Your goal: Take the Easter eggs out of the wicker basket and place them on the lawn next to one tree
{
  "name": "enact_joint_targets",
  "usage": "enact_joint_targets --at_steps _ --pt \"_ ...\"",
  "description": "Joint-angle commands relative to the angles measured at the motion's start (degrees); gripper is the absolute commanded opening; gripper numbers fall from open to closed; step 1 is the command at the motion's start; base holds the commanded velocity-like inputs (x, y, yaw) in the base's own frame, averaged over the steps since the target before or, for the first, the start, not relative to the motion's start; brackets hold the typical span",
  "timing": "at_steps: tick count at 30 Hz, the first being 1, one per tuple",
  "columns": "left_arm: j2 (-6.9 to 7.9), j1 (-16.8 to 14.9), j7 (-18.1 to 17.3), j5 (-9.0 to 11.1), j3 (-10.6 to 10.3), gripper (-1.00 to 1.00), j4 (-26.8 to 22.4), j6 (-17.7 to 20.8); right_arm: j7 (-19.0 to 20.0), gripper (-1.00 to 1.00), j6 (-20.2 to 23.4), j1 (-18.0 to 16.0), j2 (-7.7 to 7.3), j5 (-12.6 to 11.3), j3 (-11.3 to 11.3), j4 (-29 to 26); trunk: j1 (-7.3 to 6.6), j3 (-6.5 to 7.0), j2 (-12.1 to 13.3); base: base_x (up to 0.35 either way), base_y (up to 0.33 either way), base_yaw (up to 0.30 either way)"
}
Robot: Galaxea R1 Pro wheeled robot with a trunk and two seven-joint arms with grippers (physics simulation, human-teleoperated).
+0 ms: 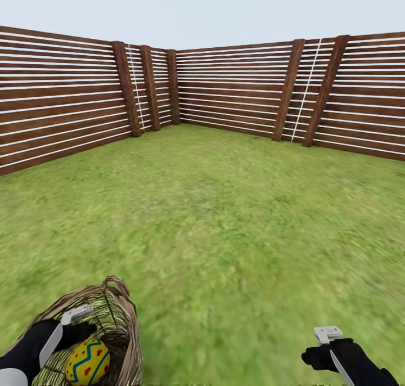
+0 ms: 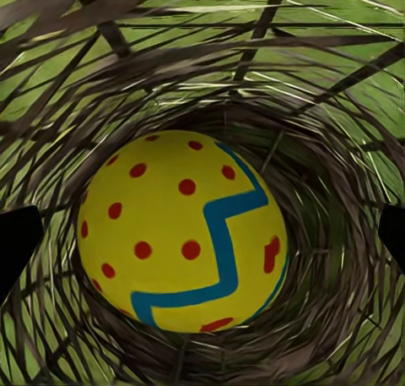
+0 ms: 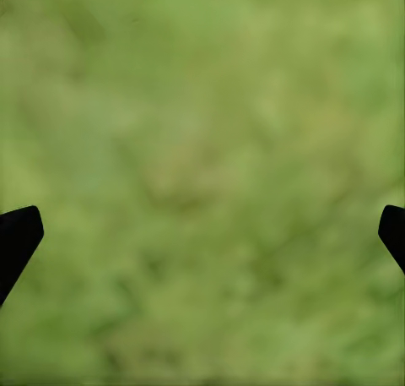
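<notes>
Directly ahead of spread left end effector (image 2: 202, 234), Easter egg (image 2: 181, 231) in wicker basket (image 2: 329, 149)

We are seeing the basket (image 1: 121, 318) sitting on the lawn (image 1: 225, 217) at seven o'clock, with one egg (image 1: 87, 362) lying inside it. Our left gripper (image 1: 73, 324) is reaching into the basket, just above the egg. Our right gripper (image 1: 326, 346) is hanging over grass at five o'clock. The fence (image 1: 236, 88) is running behind, from nine to three o'clock.
</notes>
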Motion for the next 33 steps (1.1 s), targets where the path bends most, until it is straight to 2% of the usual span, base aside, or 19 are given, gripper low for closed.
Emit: enact_joint_targets --at_steps 1,30,33 --pt "-0.02 0.0 -0.2 0.1 0.3 1.00 0.0 0.4 0.4 1.00 0.3 0.0 0.03 0.5 -0.2 -0.1 0.01 -0.28 0.0 0.000 0.000 0.000" --pt "0.01 0.0 -0.3 0.1 0.3 1.00 -0.1 0.2 0.4 1.00 0.1 0.0 0.01 0.5 -0.3 -0.1 0.76 -6.71 -0.4 0.000 0.000 0.000" --pt "0.03 0.0 -0.2 0.1 0.3 1.00 -0.1 0.2 0.4 1.00 0.1 0.0 0.01 0.5 -0.3 -0.1 0.76 -6.71 -0.4 0.000 0.000 0.000"
